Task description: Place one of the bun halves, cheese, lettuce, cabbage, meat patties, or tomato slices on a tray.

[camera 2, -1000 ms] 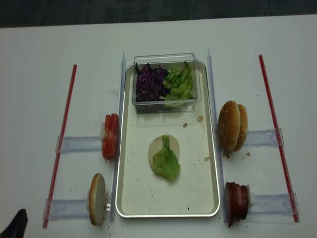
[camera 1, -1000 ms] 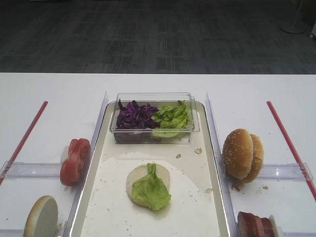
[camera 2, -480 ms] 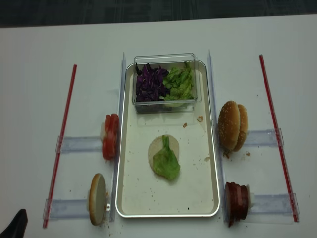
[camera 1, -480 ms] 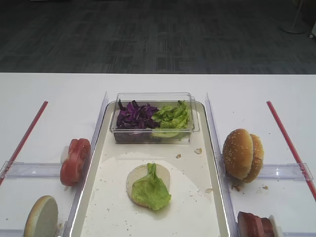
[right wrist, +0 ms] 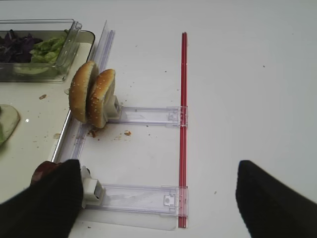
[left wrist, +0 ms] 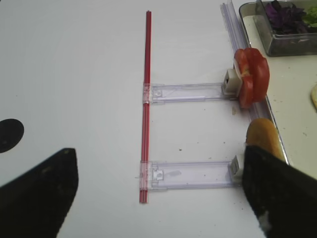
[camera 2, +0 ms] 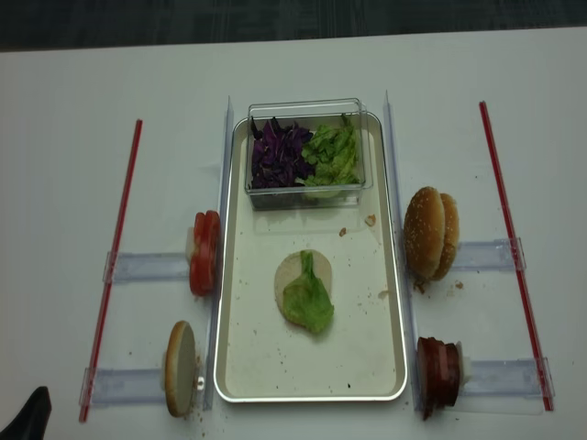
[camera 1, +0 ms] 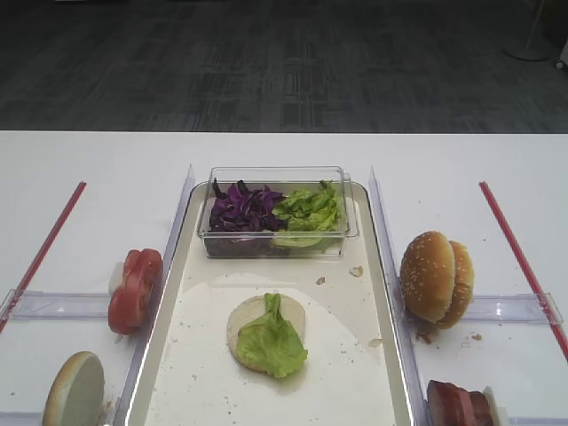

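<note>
On the metal tray (camera 2: 312, 396) lies a flat pale bun half (camera 2: 290, 269) with a green lettuce leaf (camera 2: 308, 300) on top. Tomato slices (camera 2: 204, 252) and a bun half on edge (camera 2: 179, 367) stand left of the tray. Sesame bun halves (camera 2: 429, 232) and meat patties (camera 2: 438, 371) stand to its right. Purple cabbage (camera 1: 241, 206) and more lettuce (camera 1: 308, 211) fill a clear tub. My left gripper (left wrist: 158, 193) is open over bare table, left of the tray. My right gripper (right wrist: 158, 203) is open too, right of the tray, and its left finger hides most of the patties.
The clear tub (camera 1: 277, 174) stands at the tray's far end. Clear plastic rails (right wrist: 148, 115) hold the food stacks on both sides. Red strips (camera 2: 115, 257) (camera 2: 512, 247) lie along the table outside the rails. Crumbs speckle the tray.
The dark tip of my left gripper at the bottom left of the overhead view has stayed in place. Nothing has moved.
</note>
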`<control>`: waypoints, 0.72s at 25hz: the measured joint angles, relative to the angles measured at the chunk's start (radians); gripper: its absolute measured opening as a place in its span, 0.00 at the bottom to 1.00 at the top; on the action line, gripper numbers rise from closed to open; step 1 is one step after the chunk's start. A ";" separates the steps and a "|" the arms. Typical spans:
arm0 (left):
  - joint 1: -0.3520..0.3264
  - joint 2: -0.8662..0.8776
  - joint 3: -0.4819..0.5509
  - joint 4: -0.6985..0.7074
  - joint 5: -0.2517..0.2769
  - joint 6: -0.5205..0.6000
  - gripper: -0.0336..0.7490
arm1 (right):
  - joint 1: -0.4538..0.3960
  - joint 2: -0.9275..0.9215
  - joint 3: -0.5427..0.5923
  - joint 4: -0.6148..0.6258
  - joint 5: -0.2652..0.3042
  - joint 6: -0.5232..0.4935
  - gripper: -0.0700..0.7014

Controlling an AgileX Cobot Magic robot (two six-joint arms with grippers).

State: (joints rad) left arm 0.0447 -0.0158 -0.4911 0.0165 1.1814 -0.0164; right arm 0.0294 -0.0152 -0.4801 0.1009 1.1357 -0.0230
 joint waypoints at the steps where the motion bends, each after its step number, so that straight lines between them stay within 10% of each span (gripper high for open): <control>1: 0.000 0.000 0.000 0.000 0.000 0.000 0.83 | 0.000 0.000 0.000 0.000 0.000 0.000 0.92; 18: 0.000 0.000 0.000 0.000 0.000 0.000 0.83 | 0.000 0.000 0.000 0.000 0.000 0.000 0.92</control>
State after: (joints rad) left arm 0.0447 -0.0158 -0.4911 0.0165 1.1814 -0.0164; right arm 0.0294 -0.0152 -0.4801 0.1009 1.1357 -0.0230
